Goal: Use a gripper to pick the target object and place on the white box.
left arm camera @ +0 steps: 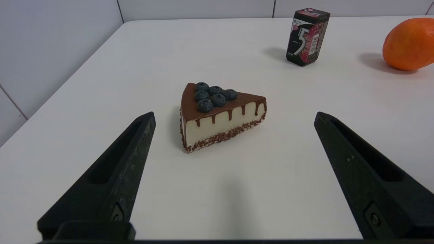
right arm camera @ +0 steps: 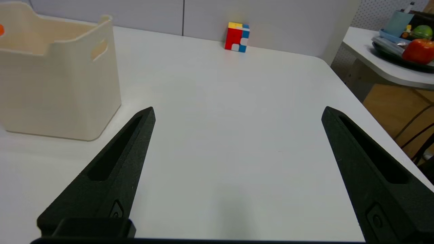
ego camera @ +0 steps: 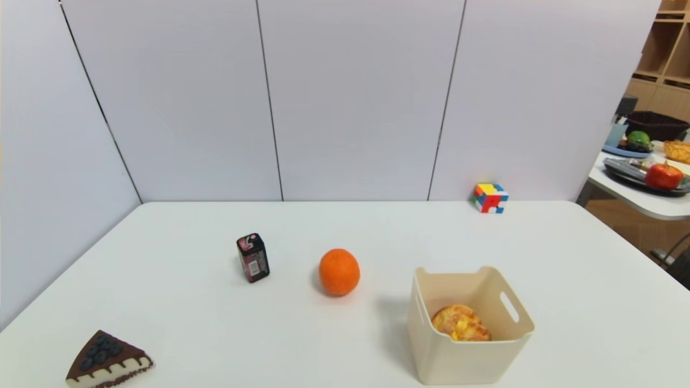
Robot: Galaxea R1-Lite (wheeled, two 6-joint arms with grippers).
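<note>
1. The golden-yellow bun [ego camera: 461, 323] sits inside the cream-white bin [ego camera: 436, 350], down on its floor and tucked toward the near wall, on the right part of the white table [ego camera: 566, 302].
2. The right gripper [right arm camera: 238, 113] shows only in its own wrist view: fingers spread wide with nothing between them, low over bare tabletop, the bin off to one side of it and apart from it.
3. Ahead of that gripper, by the back wall, stands a colourful puzzle cube [right arm camera: 237, 36].
4. The left gripper [left arm camera: 234, 117] is spread just as wide and holds nothing, near the table's left front corner, and the blueberry-topped cake slice [left arm camera: 222, 115] lies on the table ahead of its fingers, untouched.
5. Mid-table, a smooth orange [ego camera: 339, 271] sits left of the bin, and a dark gum pack [ego camera: 253, 257] stands upright further left.
</note>
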